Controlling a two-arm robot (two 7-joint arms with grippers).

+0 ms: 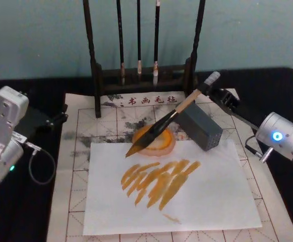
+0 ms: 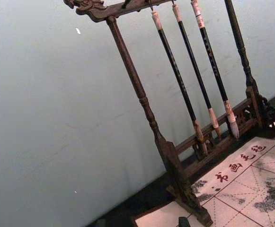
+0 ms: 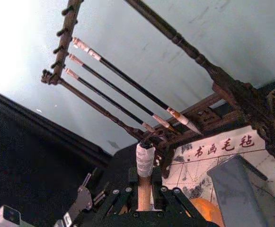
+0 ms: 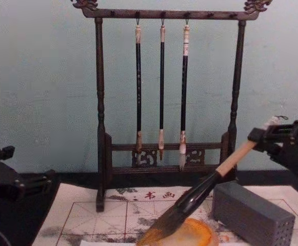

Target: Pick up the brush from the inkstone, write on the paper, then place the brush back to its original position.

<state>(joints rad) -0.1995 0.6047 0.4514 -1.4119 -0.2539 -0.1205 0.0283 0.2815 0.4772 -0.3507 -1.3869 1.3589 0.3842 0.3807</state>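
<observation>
Orange marked only a small part of the scene: the inkstone (image 1: pixel 167 145), a small round shallow dish, sat on the paper (image 1: pixel 75 166) just at the far edge of a plain white sheet (image 1: pixel 212 196) that covered the paper's middle. A cluster of slanting orange strokes (image 1: pixel 159 181) lay on that sheet, near the dish. Nothing stood in the inkstone except the dark bushy head of the brush (image 1: pixel 169 120), which lay slanted across it. The orange-tinted bristle point reached past the dish's rim onto the edge of the white sheet. In the chest view the brush (image 4: pixel 205 192) rose from the inkstone (image 4: pixel 200 236) up toward the robot's right.

The right gripper (image 1: pixel 207 89) had its fingers clamped on the pale wooden handle just below the whitish end cap. The right wrist view showed the handle (image 3: pixel 144 189) gripped between them. Just beside the inkstone, on the robot's right and under the raised handle, stood a grey rectangular block (image 1: pixel 199 126).

The left gripper (image 1: pixel 50 120) rested over the black tabletop (image 1: pixel 20 212) off the paper's left edge, well apart from the brush. Its grip was open.

At the far end of the paper stood a dark wooden rack (image 4: pixel 100 102) with three thin black-handled brushes (image 4: pixel 161 87) hanging from its top bar.
</observation>
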